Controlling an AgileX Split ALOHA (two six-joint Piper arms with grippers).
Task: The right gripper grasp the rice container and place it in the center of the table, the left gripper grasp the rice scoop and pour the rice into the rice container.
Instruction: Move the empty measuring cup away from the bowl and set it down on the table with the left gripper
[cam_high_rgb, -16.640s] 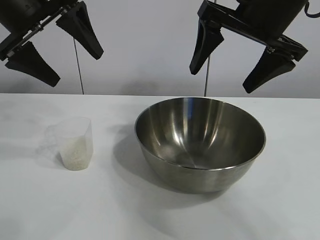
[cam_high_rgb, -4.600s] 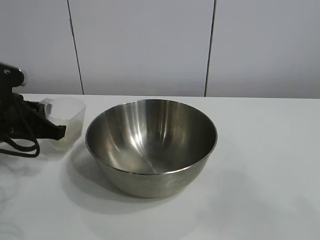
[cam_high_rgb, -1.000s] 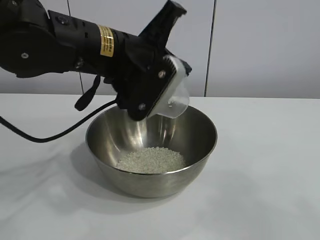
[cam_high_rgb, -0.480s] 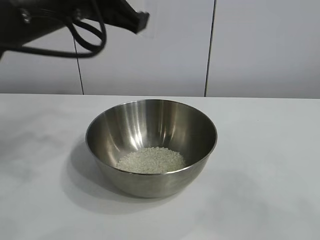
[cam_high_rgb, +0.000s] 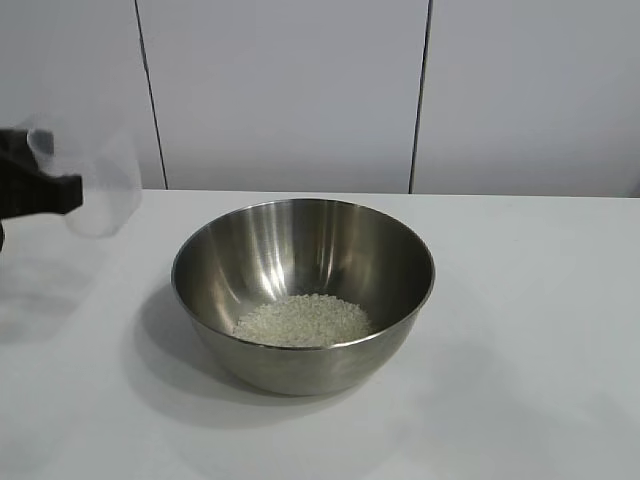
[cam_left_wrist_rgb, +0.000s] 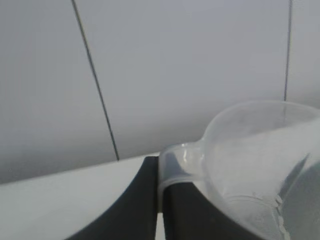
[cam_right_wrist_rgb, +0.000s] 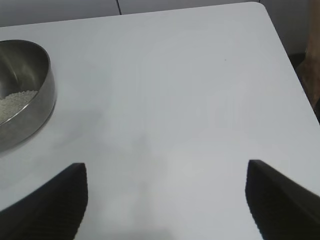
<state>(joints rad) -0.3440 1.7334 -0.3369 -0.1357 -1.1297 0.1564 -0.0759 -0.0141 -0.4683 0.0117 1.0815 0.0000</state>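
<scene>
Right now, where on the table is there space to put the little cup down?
Bare table lies right of the rice container, out to the far edge, and along the front. The left side is bare too, below the rice scoop held up by the left gripper. The middle is crowded: the rice container with rice sits there.

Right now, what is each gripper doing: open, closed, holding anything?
Left gripper: closed on the tab handle of the rice scoop, held up off the table at the left.
Right gripper: open, empty, fingers spread over bare table.
</scene>
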